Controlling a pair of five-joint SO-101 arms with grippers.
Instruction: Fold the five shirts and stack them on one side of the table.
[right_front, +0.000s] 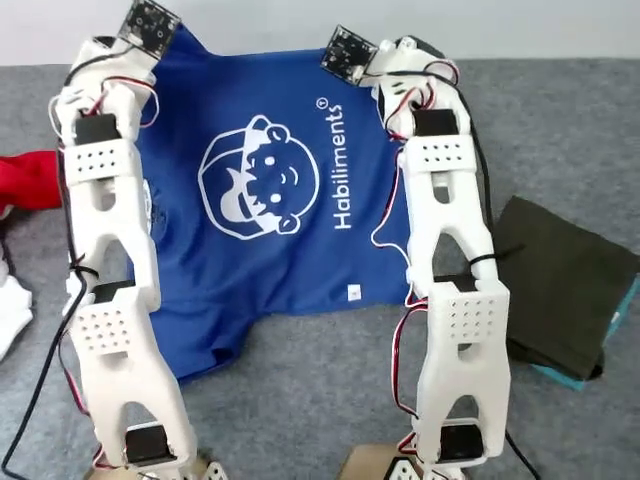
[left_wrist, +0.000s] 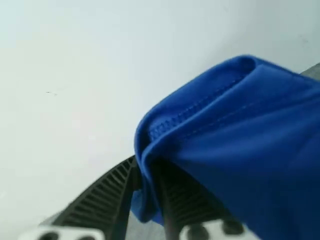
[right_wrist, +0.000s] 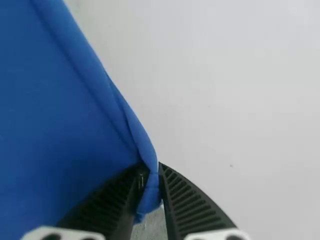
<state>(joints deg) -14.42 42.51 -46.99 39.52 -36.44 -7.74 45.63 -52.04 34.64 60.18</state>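
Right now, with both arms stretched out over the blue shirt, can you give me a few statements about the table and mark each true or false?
1. The left end effector and the right end effector each pinch an edge of the blue shirt. True.
2. The blue shirt is folded into a neat square. False: it lies spread open, print side up.
3. A dark folded shirt lies on the table beside the right arm. True.
4. The red cloth lies on top of the dark folded shirt. False: it is at the opposite side, beyond the left arm.
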